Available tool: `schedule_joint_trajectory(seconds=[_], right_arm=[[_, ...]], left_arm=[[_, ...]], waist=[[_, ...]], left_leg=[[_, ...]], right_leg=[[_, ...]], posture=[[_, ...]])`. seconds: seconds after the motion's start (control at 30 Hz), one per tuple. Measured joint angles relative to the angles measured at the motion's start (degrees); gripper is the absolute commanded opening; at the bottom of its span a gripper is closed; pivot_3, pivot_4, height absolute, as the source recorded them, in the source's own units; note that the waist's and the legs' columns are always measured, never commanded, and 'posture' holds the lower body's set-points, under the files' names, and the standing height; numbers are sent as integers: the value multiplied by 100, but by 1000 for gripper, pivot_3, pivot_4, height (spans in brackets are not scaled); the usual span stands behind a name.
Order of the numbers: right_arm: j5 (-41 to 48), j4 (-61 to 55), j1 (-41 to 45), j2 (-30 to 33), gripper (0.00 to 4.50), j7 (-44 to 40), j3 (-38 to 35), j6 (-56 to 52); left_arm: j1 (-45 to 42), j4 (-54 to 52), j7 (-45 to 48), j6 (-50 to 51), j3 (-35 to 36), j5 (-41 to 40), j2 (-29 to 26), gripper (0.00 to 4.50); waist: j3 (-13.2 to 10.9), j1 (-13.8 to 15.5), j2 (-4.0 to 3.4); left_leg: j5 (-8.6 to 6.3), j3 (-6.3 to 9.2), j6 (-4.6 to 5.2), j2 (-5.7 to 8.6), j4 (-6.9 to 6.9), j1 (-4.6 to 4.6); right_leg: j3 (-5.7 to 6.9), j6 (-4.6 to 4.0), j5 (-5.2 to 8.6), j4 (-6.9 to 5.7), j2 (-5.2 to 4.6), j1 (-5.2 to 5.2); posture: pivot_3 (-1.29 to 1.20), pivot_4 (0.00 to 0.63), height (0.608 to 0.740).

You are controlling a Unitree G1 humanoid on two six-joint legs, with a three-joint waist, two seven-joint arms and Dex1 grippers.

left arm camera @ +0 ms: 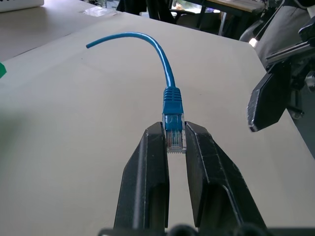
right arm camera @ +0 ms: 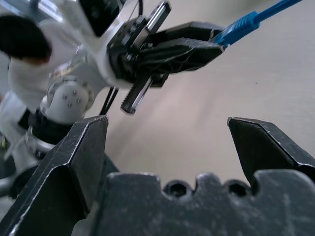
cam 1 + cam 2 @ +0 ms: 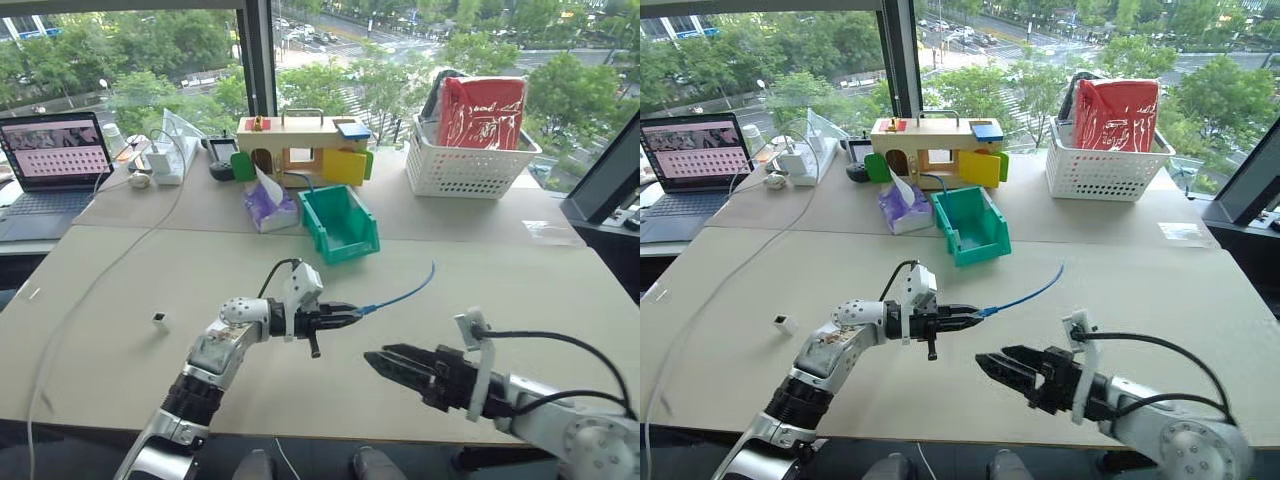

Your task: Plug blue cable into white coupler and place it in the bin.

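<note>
Cable end pinched between black fingers: the left tool (image 3: pixel 352 314) is clamped on the clear plug of the blue cable (image 3: pixel 405 292), holding it above the counter (image 3: pixel 520 290). In the left wrist view the plug sits squarely between the two fingers (image 1: pixel 147 167), its blue boot just past their tips, and the cable curves away from there to a free end. From the head view, that free end points toward 2 o'clock from the left tool, and the cable hangs clear of the surface.

The right tool (image 3: pixel 385 361) sits at about 5 o'clock from the left tool, near it but not touching, its fingers spread wide with nothing between them. Its wrist view faces the left tool and the held plug.

The white coupler (image 3: pixel 159 320) lies alone on the counter at 9 o'clock from the left tool, well apart from both tools. The bin (image 3: pixel 340 223) stands farther back at 12 o'clock, open side up, beside a purple tissue pack (image 3: pixel 268 207).
</note>
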State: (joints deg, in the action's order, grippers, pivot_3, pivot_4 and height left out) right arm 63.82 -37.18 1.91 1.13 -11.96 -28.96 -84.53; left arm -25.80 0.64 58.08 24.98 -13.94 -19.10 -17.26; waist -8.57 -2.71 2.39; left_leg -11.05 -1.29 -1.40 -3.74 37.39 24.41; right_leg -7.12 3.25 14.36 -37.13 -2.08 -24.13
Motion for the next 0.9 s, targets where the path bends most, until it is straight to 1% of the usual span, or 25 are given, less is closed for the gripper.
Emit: schedule_joint_trajectory(seconds=[0.03,0.13,0.33,0.53,0.7,0.9], right_arm=[[-17,105,-2,-266,4500,378,-43,35],[212,233,-4,-583,4500,1230,-123,144],[955,409,-77,-577,4500,2127,44,456],[1998,648,78,-562,4500,3043,175,1668],[2705,673,-51,-175,4500,3508,759,2324],[3125,675,-257,336,4500,3775,1276,2901]], left_arm=[[46,-121,3,82,-49,-31,-4,73],[138,-311,-43,204,-103,-51,-41,73],[140,-367,-150,273,-98,-49,-102,73],[233,-488,-241,283,-190,-49,-84,73],[242,-516,-274,282,-214,-49,-98,73],[248,-530,-288,282,-241,-49,-106,73]], waist=[[0,-6,-2],[-1,-3,-3],[-1,-9,-3],[-1,-70,-3],[-1,-121,-3],[-1,-121,-3]], left_leg=[[0,1,0,0,0,1],[0,0,0,2,0,8],[0,0,0,2,-3,6],[0,1,0,1,-6,5],[0,2,0,1,-12,7],[0,2,1,1,-13,7]], right_leg=[[0,-1,-1,1,0,-1],[1,-9,-6,5,-4,-2],[2,-9,-4,6,-4,-2],[2,-2,1,6,-4,-2],[2,-7,-1,11,-4,-2],[2,-9,0,12,-4,-2]], posture=[[0,150,731],[0,150,731],[0,150,731],[0,150,731],[0,150,731],[0,150,731]])
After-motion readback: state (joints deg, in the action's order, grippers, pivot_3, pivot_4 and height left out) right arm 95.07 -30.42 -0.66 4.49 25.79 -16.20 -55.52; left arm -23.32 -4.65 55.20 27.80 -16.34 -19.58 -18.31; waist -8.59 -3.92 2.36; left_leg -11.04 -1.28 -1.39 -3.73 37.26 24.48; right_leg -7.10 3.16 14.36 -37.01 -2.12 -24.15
